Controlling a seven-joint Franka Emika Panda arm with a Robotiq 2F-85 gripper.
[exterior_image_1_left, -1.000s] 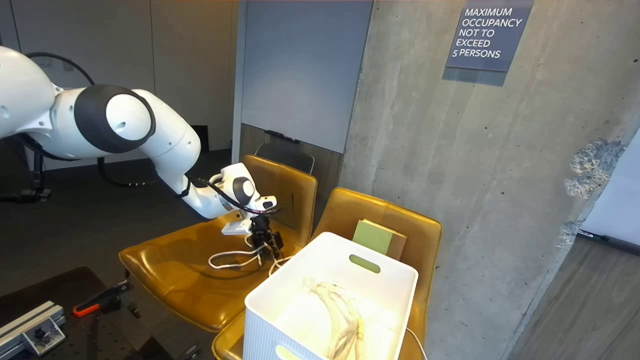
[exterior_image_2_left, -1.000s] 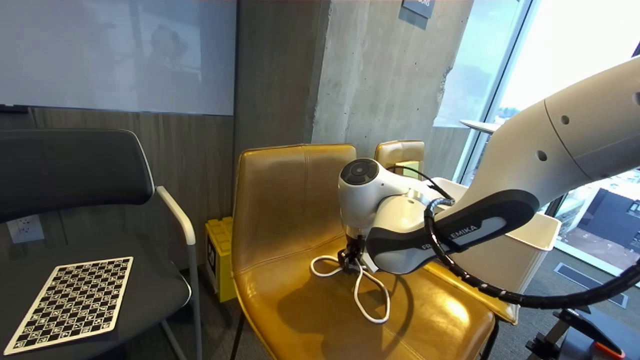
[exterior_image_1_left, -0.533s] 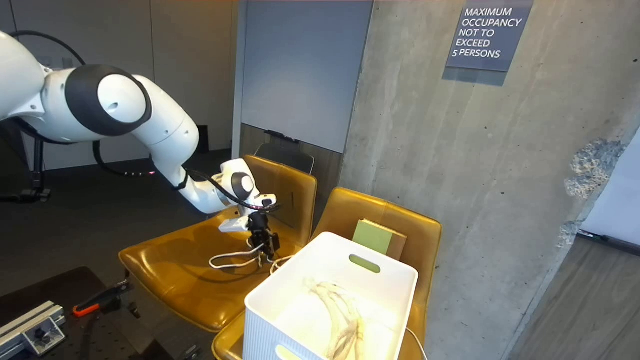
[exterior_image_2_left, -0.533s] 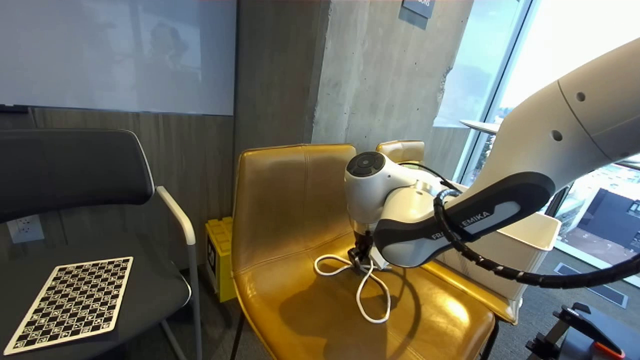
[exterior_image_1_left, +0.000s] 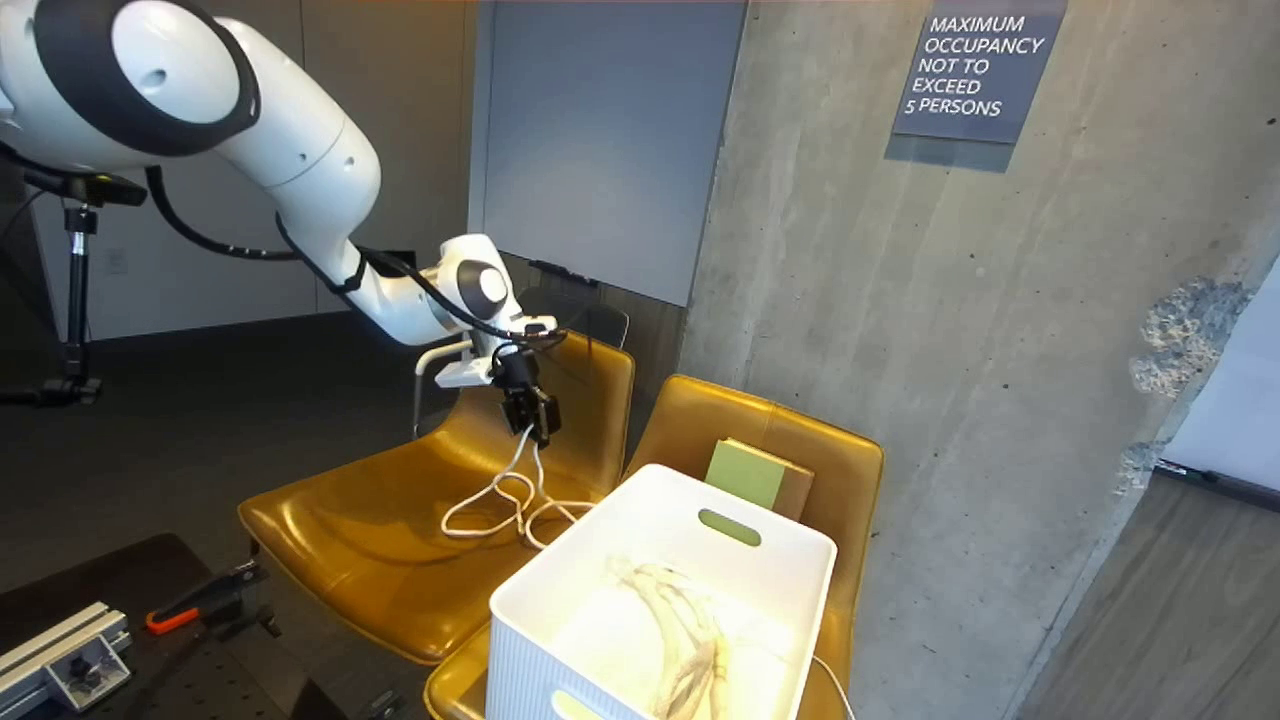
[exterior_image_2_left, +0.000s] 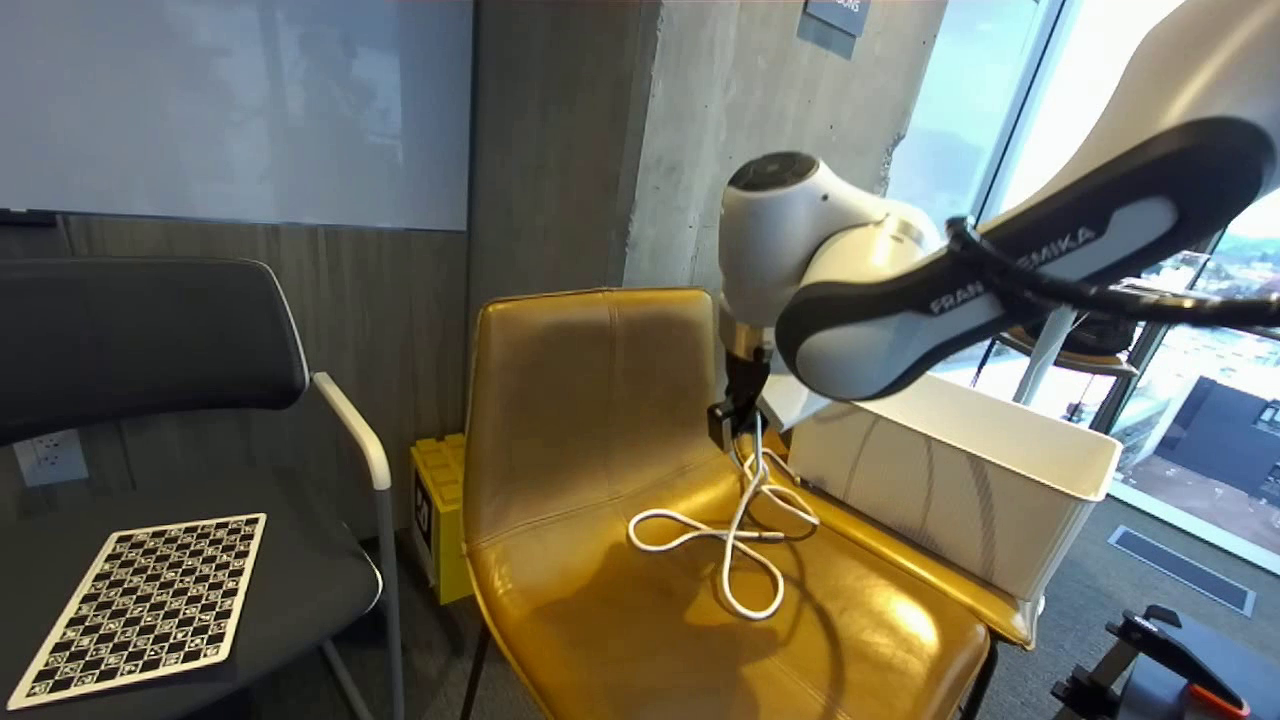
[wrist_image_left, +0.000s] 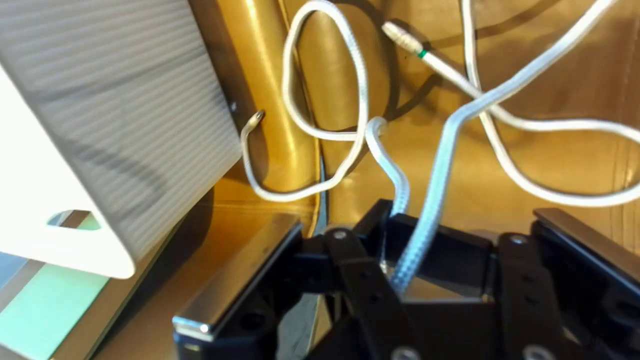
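Above the seat of a mustard leather chair (exterior_image_2_left: 560, 450), the tool (exterior_image_1_left: 538, 428) points down with its jaws pinched tight on a white cord (wrist_image_left: 444, 150). In both exterior views the cord hangs from the grip, and its lower lengths lie in loops on the seat. In the wrist view one strand runs up across the tool and a second enters just beside it. One cord end, with a green band (wrist_image_left: 423, 53) near its tip, shows against the seat; another end curls near the ridged wall of a white bin (exterior_image_1_left: 530, 660).

The bin stands on a second chair (exterior_image_1_left: 690, 420) of the same kind. Pale strands (exterior_image_1_left: 695, 650) lie inside it, washed out by the light, and a green and brown book (exterior_image_1_left: 745, 473) stands between it and the backrest.

Behind the chairs, a concrete column (exterior_image_1_left: 850, 280) bears a sign (exterior_image_1_left: 970, 70) reading MAXIMUM OCCUPANCY NOT TO EXCEED 5 PERSONS. In an exterior view, a black-and-white patterned board (exterior_image_2_left: 150, 605) lies on a dark chair (exterior_image_2_left: 140, 340), with a yellow box (exterior_image_2_left: 440, 510) nearby.
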